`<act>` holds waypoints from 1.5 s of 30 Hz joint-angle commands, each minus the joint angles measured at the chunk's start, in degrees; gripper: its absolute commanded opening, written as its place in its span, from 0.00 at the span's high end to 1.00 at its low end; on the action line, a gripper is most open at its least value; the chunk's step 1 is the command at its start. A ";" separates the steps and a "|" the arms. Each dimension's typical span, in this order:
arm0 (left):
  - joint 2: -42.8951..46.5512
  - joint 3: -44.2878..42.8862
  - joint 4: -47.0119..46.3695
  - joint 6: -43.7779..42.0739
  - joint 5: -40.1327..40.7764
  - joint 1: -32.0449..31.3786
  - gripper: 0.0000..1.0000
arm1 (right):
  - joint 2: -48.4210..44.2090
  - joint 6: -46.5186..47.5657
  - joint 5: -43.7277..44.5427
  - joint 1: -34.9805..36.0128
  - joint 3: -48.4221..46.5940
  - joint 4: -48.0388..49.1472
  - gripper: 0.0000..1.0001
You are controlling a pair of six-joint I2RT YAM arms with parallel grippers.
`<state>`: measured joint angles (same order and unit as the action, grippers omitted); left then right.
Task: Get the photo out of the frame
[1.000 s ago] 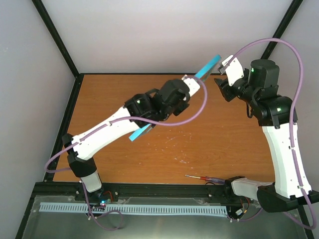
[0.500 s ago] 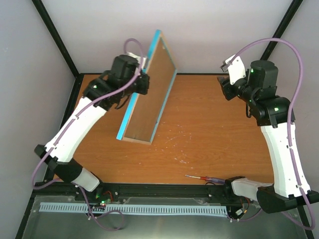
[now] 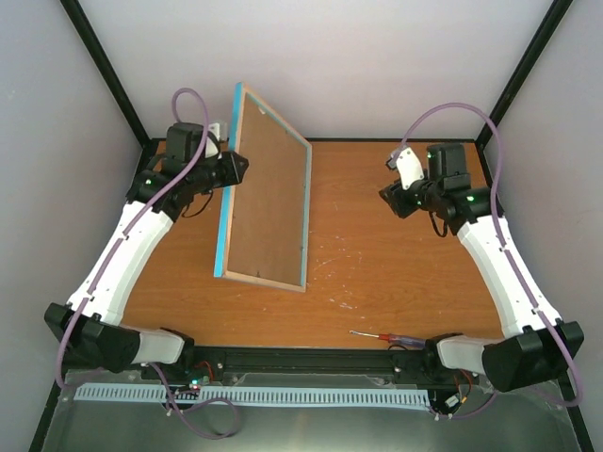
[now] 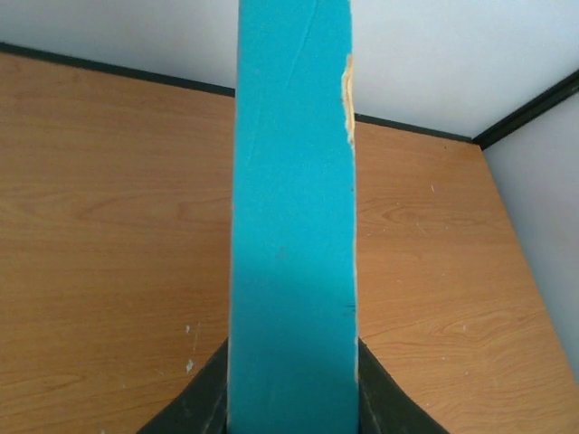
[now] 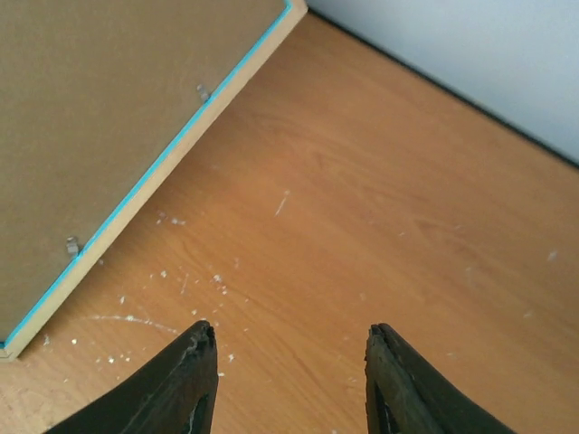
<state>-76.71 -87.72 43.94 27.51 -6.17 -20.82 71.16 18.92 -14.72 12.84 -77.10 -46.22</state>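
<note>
Two grippers, one frame

A wooden table point(image 3: 396, 273) lies under the frame point(image 3: 222, 235), which stands tilted, brown backing point(image 3: 268, 198) showing. The left gripper point(image 3: 229, 162) clamps the frame's left edge. The right gripper point(image 5: 289, 336) hangs right of the frame, jaws apart, empty. A screwdriver point(image 3: 382, 336) lies nearer than the frame.

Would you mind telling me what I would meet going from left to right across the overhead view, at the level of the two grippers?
The left gripper → the frame, gripped at its left edge with its brown back showing → the right gripper, open and empty.
</note>
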 commanded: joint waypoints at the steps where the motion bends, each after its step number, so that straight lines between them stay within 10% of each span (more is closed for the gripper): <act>1: 4.88 3.20 -14.05 5.47 -8.84 4.37 0.99 | 1.77 -1.74 -4.52 -0.53 3.65 4.64 0.56; 28: 5.40 50.98 -57.48 20.99 -25.16 13.08 0.99 | 10.50 0.90 -20.61 -3.00 21.09 12.08 0.55; 45: -18.57 50.38 -77.22 24.59 -30.94 12.17 0.91 | 11.39 3.09 -20.38 -3.17 22.51 12.09 0.55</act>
<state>-93.54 -36.51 -25.69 53.78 -39.46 -8.08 82.35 20.78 -34.76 10.13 -54.89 -35.09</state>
